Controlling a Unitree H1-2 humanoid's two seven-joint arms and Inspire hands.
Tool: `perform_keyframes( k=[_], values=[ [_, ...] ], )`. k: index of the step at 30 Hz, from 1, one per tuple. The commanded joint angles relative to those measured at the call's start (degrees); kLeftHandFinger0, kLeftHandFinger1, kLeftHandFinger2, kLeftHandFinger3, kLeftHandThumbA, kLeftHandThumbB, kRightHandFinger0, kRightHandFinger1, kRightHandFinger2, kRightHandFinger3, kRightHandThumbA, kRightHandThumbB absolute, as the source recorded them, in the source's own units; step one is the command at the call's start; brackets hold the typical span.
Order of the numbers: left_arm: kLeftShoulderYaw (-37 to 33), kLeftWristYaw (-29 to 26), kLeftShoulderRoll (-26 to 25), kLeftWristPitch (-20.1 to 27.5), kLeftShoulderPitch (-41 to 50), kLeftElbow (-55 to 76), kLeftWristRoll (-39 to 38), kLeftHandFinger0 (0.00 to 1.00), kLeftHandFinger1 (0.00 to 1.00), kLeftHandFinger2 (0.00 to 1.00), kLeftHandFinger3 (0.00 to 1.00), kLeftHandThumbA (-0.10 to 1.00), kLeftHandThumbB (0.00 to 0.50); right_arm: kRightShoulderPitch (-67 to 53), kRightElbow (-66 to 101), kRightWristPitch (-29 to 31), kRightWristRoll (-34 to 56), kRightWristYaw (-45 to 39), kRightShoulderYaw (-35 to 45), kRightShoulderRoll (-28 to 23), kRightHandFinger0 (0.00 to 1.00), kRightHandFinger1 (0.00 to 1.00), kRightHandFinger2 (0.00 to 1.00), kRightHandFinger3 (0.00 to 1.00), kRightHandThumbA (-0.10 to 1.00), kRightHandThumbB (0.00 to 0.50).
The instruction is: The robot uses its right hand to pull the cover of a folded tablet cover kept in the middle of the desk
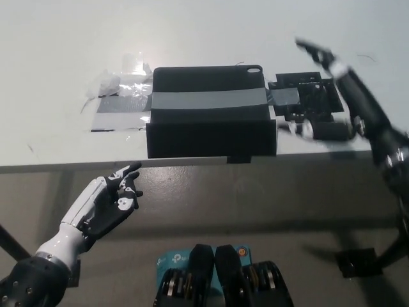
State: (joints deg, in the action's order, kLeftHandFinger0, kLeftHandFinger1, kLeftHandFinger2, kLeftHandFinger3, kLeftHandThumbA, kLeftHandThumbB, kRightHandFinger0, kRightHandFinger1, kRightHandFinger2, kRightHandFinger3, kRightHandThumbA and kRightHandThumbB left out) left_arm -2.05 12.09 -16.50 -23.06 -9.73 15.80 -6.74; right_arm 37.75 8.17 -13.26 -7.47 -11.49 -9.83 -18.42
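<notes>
Nearest the lens, the left hand [105, 201] is hanging below the desk's front edge at the lower left, its white forearm rising from the bottom corner. It is resting there with its fingers [131, 171] loosely spread and slightly curled, grasping nothing and touching nothing.

Beyond it, the desk [57, 57] is stretching across the upper part of the view, pale and glossy. In its middle, close to the front edge, the cover [209, 112] is lying flat: a black folded tablet cover with a front flap reaching the desk's edge. A grey tape [192, 100] is running across the cover from side to side and is continuing onto the desk at the left, where crumpled clear plastic [124, 80] is sitting beside it. No containers are showing.

Just right of the cover, a black fixture [305, 96] is sitting on the desk, with the tape's right end reaching onto it.

The right hand [323, 64] is coming in from the right edge, its black arm slanting up and leftward over the desk's right part. It is blurred. It is hovering above the fixture, to the right of the cover's top right corner and apart from the cover. Its fingers [307, 46] are looking stretched out and released rather than clenched, and it is holding nothing.
</notes>
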Motion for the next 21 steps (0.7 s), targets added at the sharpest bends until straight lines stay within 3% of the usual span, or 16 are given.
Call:
perform_keyframes(
  k=[1, 6, 10, 15, 21],
  values=[
    [0.55, 0.52, -0.09, -0.34, -0.7, 2.34, -0.74, 0.84, 0.98, 1.0, 1.0, 1.0, 0.245, 14.38, -6.55, 0.03, -5.43, -3.53, -3.24, -1.31, 1.0, 1.0, 1.0, 1.0, 1.0, 0.355],
    [0.33, 1.01, -0.21, -0.09, -0.93, 2.1, -0.66, 0.83, 0.98, 1.0, 1.0, 1.0, 0.268, 17.83, -13.33, 0.37, -7.74, -4.06, -8.44, 1.54, 1.0, 1.0, 1.0, 1.0, 1.0, 0.373],
    [0.31, 1.32, -0.38, -0.42, -0.87, 2.36, -0.8, 0.83, 0.98, 1.0, 1.0, 1.0, 0.26, 19.71, -20.3, 1.22, -10.61, -7.16, -15.22, 2.9, 1.0, 1.0, 1.0, 1.0, 1.0, 0.412],
    [0.03, 1.39, -0.21, -0.14, -1.21, 2.07, -0.55, 0.81, 0.97, 1.0, 1.0, 1.0, 0.254, 21.35, -26.72, 0.85, -14.29, -9.84, -21.52, 3.3, 1.0, 1.0, 1.0, 1.0, 1.0, 0.416],
    [0.16, 1.31, -0.15, -1.01, -1.39, 2.39, -0.67, 0.82, 0.97, 1.0, 1.0, 1.0, 0.249, 22.3, -33.45, -0.12, -15.75, -10.95, -23.55, 4.94, 1.0, 1.0, 1.0, 1.0, 1.0, 0.5]
  ],
)
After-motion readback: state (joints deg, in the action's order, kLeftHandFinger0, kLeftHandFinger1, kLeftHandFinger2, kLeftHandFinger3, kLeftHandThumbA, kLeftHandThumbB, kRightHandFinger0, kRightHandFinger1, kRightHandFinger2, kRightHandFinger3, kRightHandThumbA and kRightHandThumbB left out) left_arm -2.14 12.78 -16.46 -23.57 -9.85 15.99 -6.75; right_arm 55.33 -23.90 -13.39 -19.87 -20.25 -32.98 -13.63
